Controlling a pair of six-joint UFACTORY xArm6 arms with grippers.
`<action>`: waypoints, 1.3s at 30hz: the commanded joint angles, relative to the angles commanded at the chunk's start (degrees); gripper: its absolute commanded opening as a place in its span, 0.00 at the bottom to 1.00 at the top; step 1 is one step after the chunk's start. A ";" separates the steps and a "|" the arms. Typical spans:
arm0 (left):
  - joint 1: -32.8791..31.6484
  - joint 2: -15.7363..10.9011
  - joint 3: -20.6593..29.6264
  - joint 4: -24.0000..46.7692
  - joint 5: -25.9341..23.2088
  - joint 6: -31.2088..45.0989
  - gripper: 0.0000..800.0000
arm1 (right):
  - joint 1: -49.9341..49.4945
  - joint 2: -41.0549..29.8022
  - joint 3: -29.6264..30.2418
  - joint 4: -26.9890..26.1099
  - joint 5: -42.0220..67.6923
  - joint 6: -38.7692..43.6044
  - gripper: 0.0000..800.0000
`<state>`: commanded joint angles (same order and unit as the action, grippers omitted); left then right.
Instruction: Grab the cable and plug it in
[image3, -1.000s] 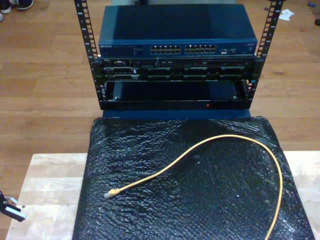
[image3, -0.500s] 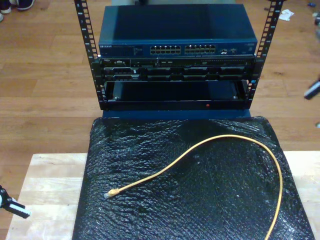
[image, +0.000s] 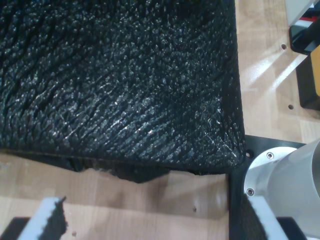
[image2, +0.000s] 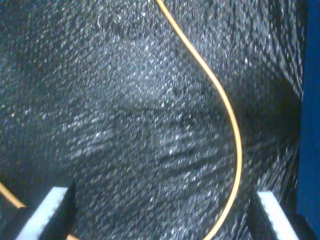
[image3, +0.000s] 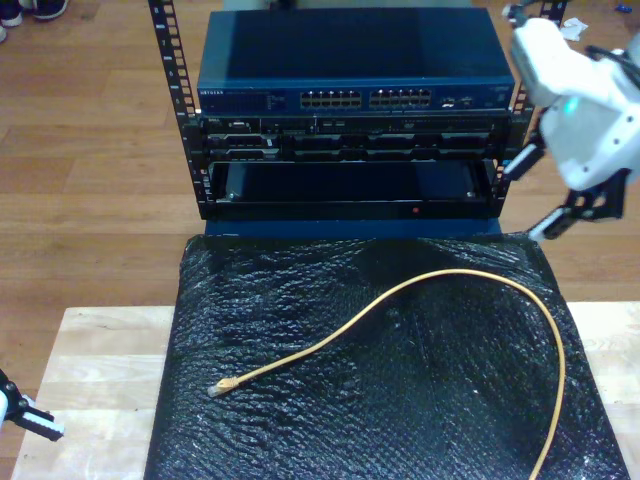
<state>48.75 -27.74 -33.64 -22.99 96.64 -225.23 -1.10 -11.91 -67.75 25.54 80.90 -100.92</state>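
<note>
The cable (image3: 233, 384) lies loose on the black mat (image3: 300, 300), curving from its clear plug (image3: 216, 390) near the mat's edge at the exterior view's left, up toward the rack (image3: 350, 110) and back down. My first gripper (image: 150, 227) hangs past the mat's corner over the wooden table (image: 125, 195), jaws apart and empty. My second gripper (image2: 160, 212) hovers over the mat with jaws apart, the cable's curve between them.

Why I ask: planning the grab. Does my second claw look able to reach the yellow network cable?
Probably yes: my second claw hangs open over the cable, which lies bare on the black bubble-wrap mat with nothing covering it.
</note>
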 joint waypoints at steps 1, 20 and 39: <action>0.00 0.00 0.00 0.00 0.00 0.00 1.00 | 0.79 0.00 0.00 0.00 -0.18 0.53 1.00; 0.00 0.97 0.00 0.00 0.09 0.00 1.00 | 15.47 1.14 2.20 -1.23 -7.12 7.56 1.00; 0.00 1.32 0.00 0.00 0.09 0.09 1.00 | 30.59 8.79 1.67 -11.34 -15.82 17.93 1.00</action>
<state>48.75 -26.42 -33.64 -22.99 96.73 -225.14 29.49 -3.12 -66.08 14.20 65.08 -82.99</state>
